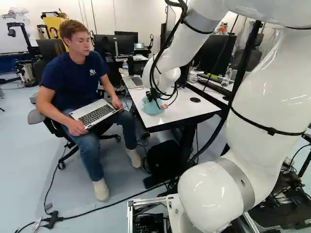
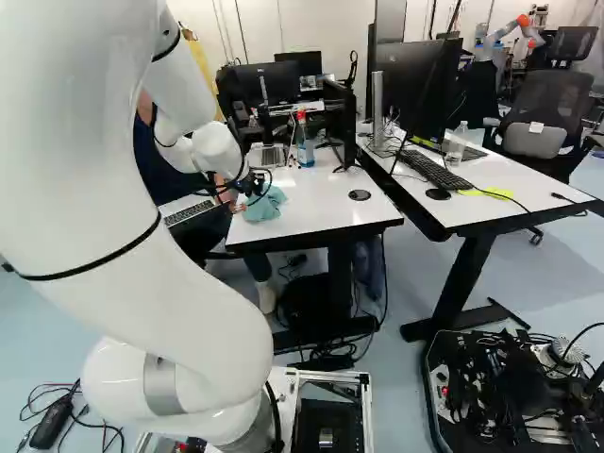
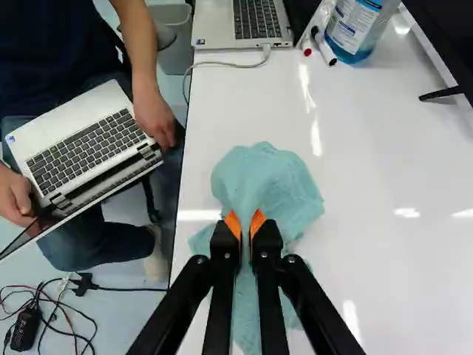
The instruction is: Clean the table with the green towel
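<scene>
In the left base view my gripper (image 1: 153,95) reaches down to the near part of the white table (image 1: 167,119). The right base view has the gripper (image 2: 251,185) on the crumpled green towel (image 2: 265,205). Seen from the wrist, the gripper (image 3: 246,223) is shut on the towel (image 3: 270,177), pinching a fold between its orange pads. The cloth bunches up ahead of the fingers and trails beneath them onto the white tabletop (image 3: 384,163), close to the edge on the seated person's side.
A person sits against that table edge with a laptop (image 3: 89,140) on the lap. Farther along the table stand another laptop (image 3: 240,22), two markers (image 3: 324,49), a blue bottle (image 3: 358,29) and a monitor. To the right is a second desk (image 2: 491,203). Another robot (image 2: 514,33) stands far behind.
</scene>
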`<state>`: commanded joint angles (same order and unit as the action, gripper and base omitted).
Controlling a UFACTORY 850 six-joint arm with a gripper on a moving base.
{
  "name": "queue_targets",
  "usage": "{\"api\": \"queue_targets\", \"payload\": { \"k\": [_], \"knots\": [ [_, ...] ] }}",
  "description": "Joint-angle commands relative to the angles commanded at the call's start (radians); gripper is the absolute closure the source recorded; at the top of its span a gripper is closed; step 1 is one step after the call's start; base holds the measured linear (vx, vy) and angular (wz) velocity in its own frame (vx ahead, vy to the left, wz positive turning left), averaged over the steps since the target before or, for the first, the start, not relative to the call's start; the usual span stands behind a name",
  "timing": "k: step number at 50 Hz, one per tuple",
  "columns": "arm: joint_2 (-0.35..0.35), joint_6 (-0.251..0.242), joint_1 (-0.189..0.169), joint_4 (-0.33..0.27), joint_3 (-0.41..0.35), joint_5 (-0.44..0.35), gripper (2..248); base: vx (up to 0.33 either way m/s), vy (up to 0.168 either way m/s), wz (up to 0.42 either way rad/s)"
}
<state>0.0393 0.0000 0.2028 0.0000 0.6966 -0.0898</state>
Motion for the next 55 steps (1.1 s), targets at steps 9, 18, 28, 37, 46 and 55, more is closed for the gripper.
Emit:
{"api": "queue_targets", "payload": {
  "k": [9, 18, 28, 37, 46, 55],
  "knots": [
    [0.001, 0.000, 0.003, 0.000, 0.001, 0.000, 215, 0.000, 0.000, 0.000],
    [0.001, 0.000, 0.003, 0.000, 0.001, 0.000, 215, 0.000, 0.000, 0.000],
    [0.001, 0.000, 0.003, 0.000, 0.001, 0.000, 215, 0.000, 0.000, 0.000],
    [0.001, 0.000, 0.003, 0.000, 0.001, 0.000, 215, 0.000, 0.000, 0.000],
    [0.001, 0.000, 0.003, 0.000, 0.001, 0.009, 215, 0.000, 0.000, 0.000],
    [0.001, 0.000, 0.003, 0.000, 0.001, 0.023, 215, 0.000, 0.000, 0.000]
  ]
}}
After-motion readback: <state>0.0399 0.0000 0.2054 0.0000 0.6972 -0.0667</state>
